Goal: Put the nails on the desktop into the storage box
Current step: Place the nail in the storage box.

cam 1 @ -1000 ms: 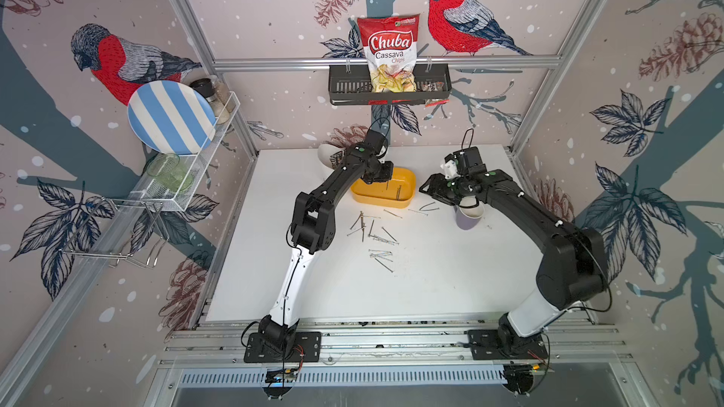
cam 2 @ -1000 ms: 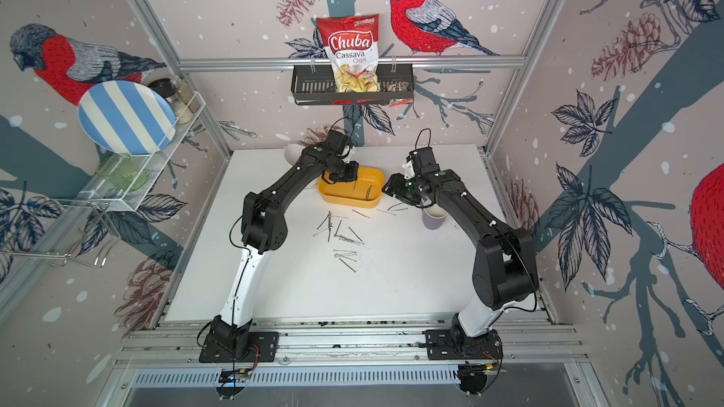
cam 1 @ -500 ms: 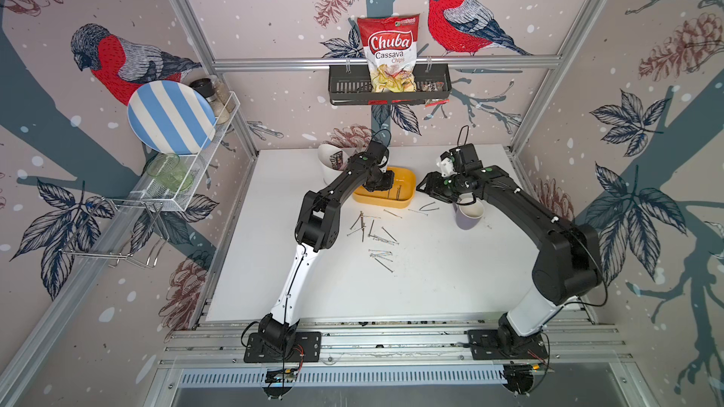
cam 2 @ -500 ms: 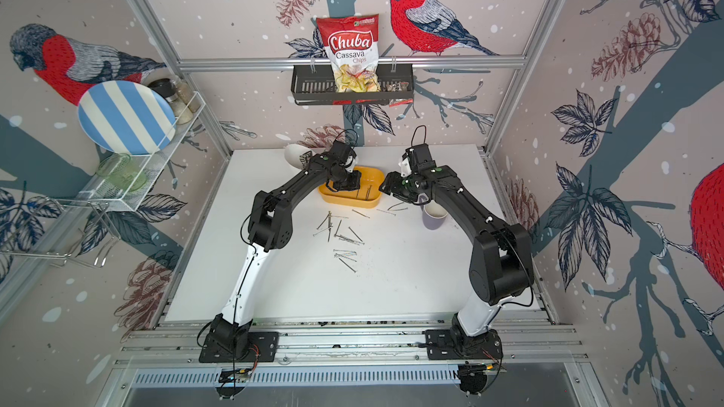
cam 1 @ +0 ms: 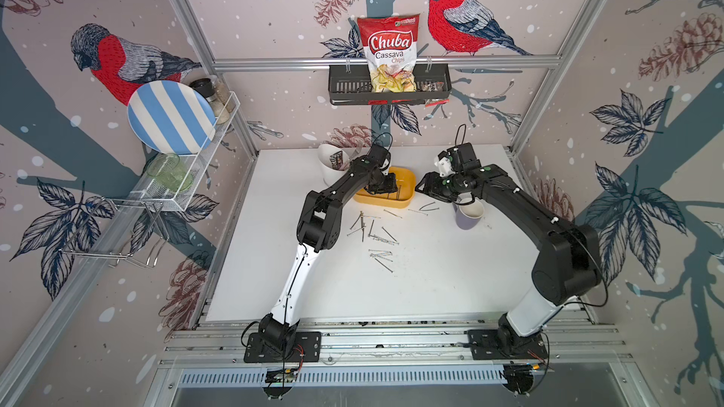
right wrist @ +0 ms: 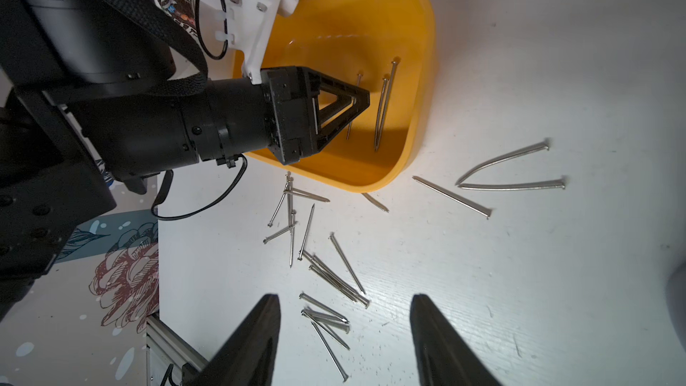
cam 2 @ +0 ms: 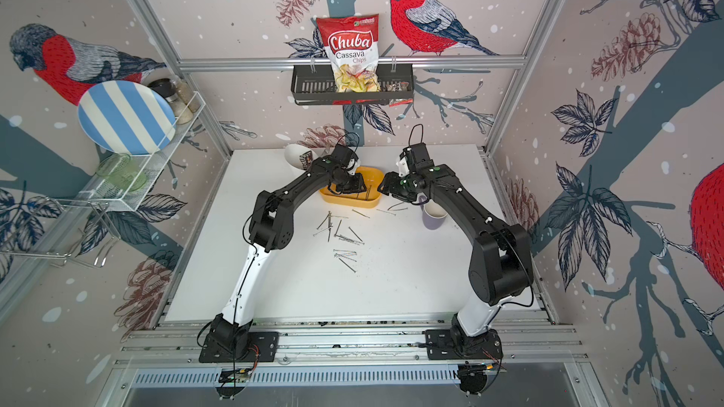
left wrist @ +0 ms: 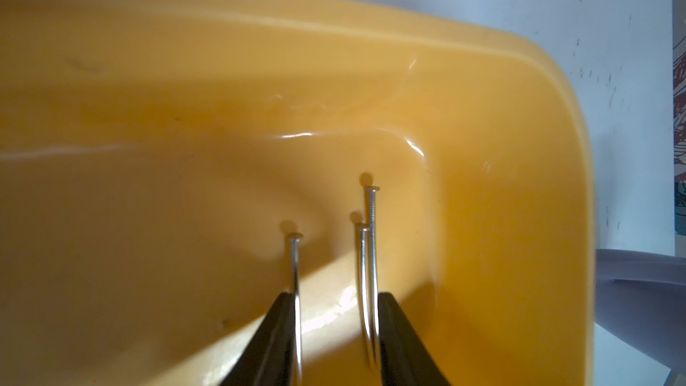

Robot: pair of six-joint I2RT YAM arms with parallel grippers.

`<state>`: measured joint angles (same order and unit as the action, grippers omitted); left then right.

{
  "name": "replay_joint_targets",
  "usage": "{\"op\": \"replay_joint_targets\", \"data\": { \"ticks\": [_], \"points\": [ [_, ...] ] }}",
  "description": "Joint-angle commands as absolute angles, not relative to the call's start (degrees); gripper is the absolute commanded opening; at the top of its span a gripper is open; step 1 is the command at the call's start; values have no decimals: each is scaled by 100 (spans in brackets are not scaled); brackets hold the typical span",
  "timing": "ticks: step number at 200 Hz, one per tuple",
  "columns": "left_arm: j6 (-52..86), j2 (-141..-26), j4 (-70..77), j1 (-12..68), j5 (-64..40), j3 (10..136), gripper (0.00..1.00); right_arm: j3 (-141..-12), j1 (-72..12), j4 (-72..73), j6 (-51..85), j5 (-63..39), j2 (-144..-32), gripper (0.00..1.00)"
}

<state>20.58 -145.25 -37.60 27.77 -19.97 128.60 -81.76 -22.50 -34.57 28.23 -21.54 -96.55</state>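
Left gripper (left wrist: 336, 302) part-open, low inside the shallow yellow plastic storage box (left wrist: 538, 142), with three thin grey metal nails (left wrist: 371, 246) lying between its fingers. If I lift carelessly, one may drag out. Right gripper (right wrist: 345, 298) is wide and empty above the flat white desktop (right wrist: 519, 272), where most nails lie scattered.

This is a robot lab cell dressed as a kitchen corner. Aluminium profiles (cam 1: 384, 61) frame panels of bullfinch wallpaper (cam 1: 462, 21). High beyond the left gripper (cam 1: 387, 191), a black wall basket (cam 1: 344, 88) holds a Chuba Cassava Chips bag (cam 1: 388, 48). Far to that gripper's left, a wire rack (cam 1: 188, 189) carries a blue-striped plate (cam 1: 170, 117). At the near side, the arm bases (cam 1: 280, 342) are bolted to rails (cam 1: 391, 340) edging the white desktop (cam 1: 431, 287).
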Motion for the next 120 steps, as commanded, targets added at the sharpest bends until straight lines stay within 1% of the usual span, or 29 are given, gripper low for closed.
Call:
{"op": "replay_joint_targets", "data": {
  "ticks": [1,36,48,80,86,120],
  "points": [
    [2092,-14279,-3608,2795,-2081,12814,45,-8185,-2269,-3453,2631,-2030,-9624,60],
    [2124,-13695,-3604,2795,-2019,12457,53,-8015,-2388,-3208,2262,-1767,-9442,60],
    [2118,-13406,-3586,2797,-1953,12218,54,-7902,-2474,-3093,2036,-1702,-9392,60],
    [2094,-12469,-3351,2794,-1722,11189,58,-7471,-3005,-2712,1156,-1192,-9212,61],
    [2094,-12270,-3300,2790,-1670,10978,61,-7358,-3140,-2619,911,-1136,-9187,61],
    [2187,-11187,-2935,2791,-1362,9577,64,-6935,-3760,-2233,99,-815,-9228,62]
  ]
}}
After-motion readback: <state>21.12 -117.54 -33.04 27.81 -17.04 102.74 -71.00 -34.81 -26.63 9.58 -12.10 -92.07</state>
